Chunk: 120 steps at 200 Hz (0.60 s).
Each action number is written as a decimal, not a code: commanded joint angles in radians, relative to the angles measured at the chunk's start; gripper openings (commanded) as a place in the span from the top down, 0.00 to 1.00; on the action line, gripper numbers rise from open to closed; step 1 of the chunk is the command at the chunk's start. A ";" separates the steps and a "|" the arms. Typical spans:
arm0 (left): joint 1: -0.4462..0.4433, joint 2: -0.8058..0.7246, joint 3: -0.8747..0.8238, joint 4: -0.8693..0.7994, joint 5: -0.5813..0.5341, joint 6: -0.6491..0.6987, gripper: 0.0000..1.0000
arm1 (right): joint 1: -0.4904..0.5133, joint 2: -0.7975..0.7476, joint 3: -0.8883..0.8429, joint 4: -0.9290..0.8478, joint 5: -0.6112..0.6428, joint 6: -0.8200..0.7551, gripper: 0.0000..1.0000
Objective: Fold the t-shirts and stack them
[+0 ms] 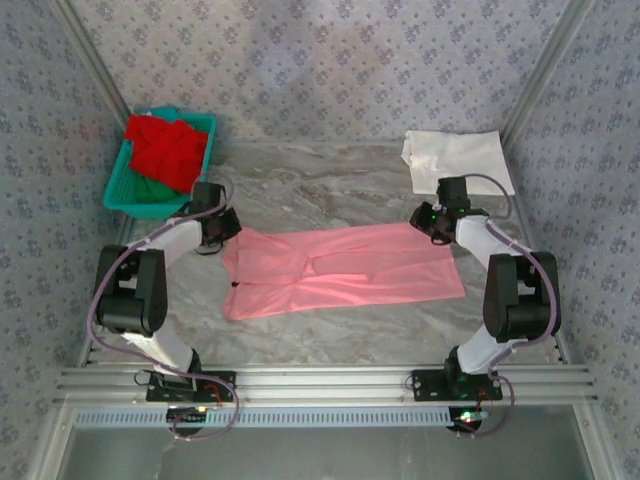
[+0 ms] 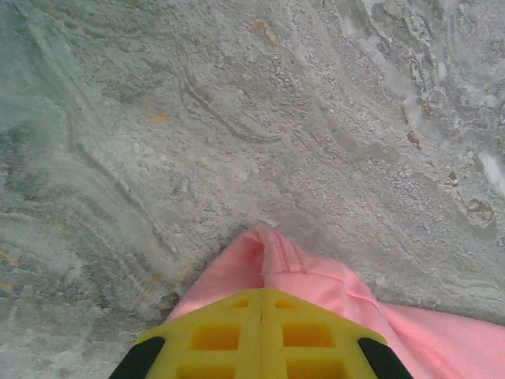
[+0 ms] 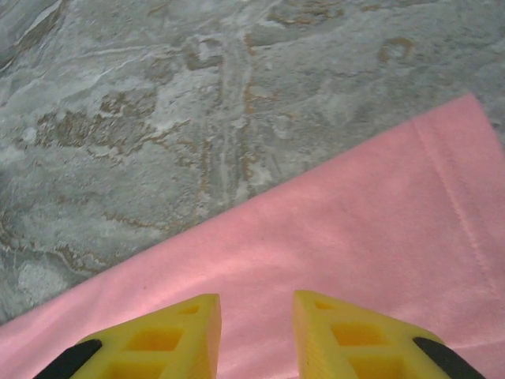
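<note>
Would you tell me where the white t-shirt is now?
In the top view, the white t-shirt lies at the far right of the table, just beyond the right gripper.

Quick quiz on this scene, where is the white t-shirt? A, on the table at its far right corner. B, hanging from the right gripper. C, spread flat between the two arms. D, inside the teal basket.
A: the white t-shirt lies on the table at its far right corner, apart from the pink t-shirt, which is the one spread between the arms.
</note>
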 commanded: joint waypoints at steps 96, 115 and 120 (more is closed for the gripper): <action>-0.039 -0.178 -0.128 -0.108 0.037 -0.090 0.81 | 0.075 0.038 0.050 -0.067 -0.014 -0.103 0.68; -0.048 -0.253 -0.190 -0.165 0.044 -0.104 0.79 | 0.077 0.035 0.038 -0.061 -0.016 -0.105 0.68; -0.049 -0.270 -0.208 -0.176 0.054 -0.110 0.79 | 0.078 0.034 0.035 -0.060 -0.015 -0.105 0.68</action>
